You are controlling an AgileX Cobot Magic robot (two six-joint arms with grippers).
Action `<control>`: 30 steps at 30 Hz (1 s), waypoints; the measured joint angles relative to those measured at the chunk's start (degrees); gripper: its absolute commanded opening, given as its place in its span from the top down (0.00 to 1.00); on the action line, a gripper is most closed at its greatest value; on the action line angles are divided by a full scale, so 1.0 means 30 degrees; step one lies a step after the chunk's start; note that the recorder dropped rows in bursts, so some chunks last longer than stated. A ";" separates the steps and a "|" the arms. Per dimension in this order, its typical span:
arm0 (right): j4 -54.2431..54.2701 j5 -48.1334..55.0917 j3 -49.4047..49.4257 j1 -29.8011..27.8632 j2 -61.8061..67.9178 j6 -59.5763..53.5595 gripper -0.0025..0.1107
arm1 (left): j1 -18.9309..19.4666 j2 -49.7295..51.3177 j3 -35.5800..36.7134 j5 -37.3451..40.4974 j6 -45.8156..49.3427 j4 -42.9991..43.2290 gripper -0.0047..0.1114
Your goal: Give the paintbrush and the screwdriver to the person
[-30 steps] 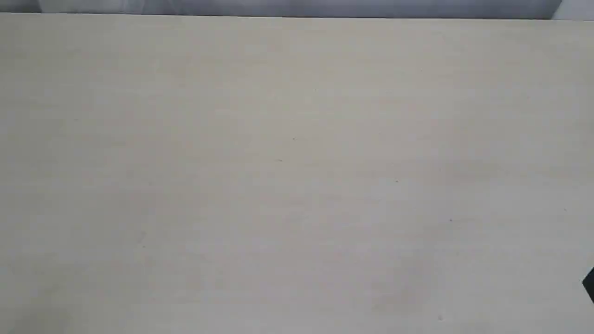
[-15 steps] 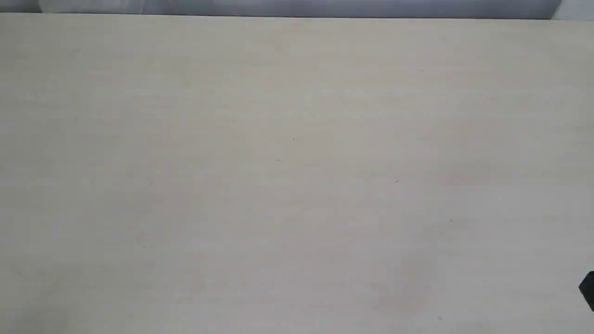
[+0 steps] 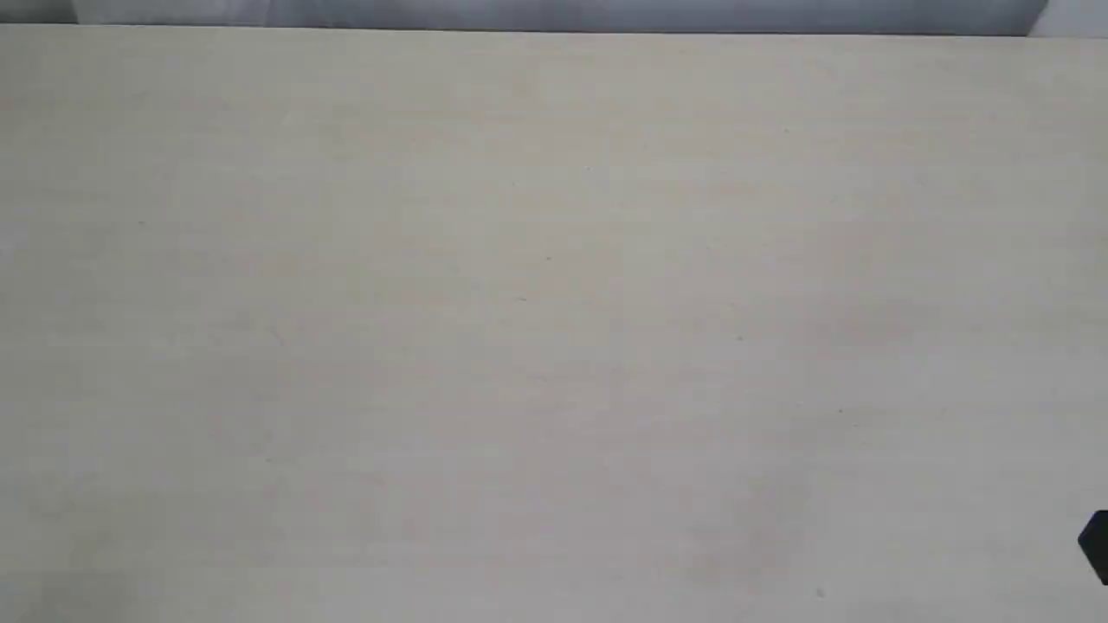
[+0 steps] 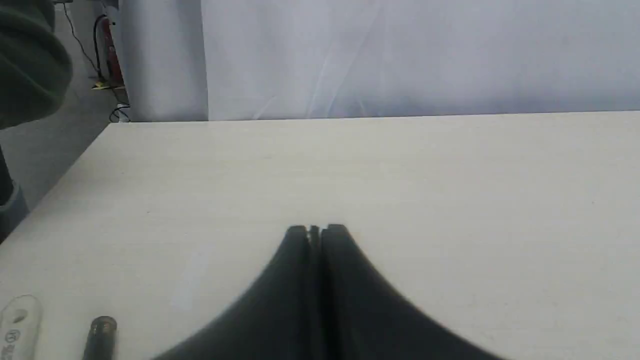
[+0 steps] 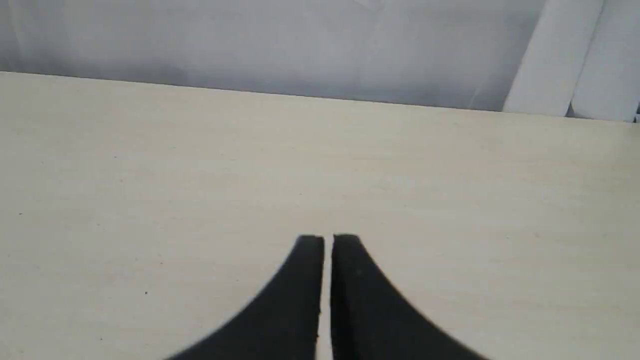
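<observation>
In the left wrist view, my left gripper (image 4: 316,230) is shut and holds nothing, hanging over the pale table (image 4: 450,175). At that picture's lower corner lie the rounded pale handle tip of the paintbrush (image 4: 17,325), with its hole, and beside it the dark butt end of the screwdriver (image 4: 102,332); both are cut off by the frame edge. A dark green sleeve of the person (image 4: 27,60) shows off the table's side; no bare hand is visible. My right gripper (image 5: 327,240) is shut and holds nothing over bare tabletop. Neither tool appears in the exterior view.
The exterior view shows only the tabletop (image 3: 554,303) and a black piece of the right arm (image 3: 1096,547) at its right border. A grey backdrop (image 4: 400,55) stands behind the far table edge. Cables and a red object (image 4: 107,55) lie on the floor beyond the table's corner.
The black arm piece at the right border of the exterior view has crept slightly down and inward. Nothing else differs.
</observation>
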 measured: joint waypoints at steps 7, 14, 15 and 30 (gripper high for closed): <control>-0.0157 0.0036 0.0000 0.0000 0.0000 0.0217 0.94 | 0.0000 0.0000 0.0000 0.0000 0.0000 0.0000 0.96; -0.0157 0.0036 0.0000 0.0000 0.0000 0.0265 0.94 | 0.0000 0.0000 0.0000 0.0000 0.0000 0.0000 0.96; -0.0157 0.0036 0.0000 0.0000 0.0000 0.0265 0.94 | 0.0000 0.0000 0.0000 0.0000 0.0000 0.0000 0.96; -0.0157 0.0036 0.0000 0.0000 0.0000 0.0265 0.94 | 0.0000 0.0000 0.0000 0.0000 0.0000 0.0000 0.96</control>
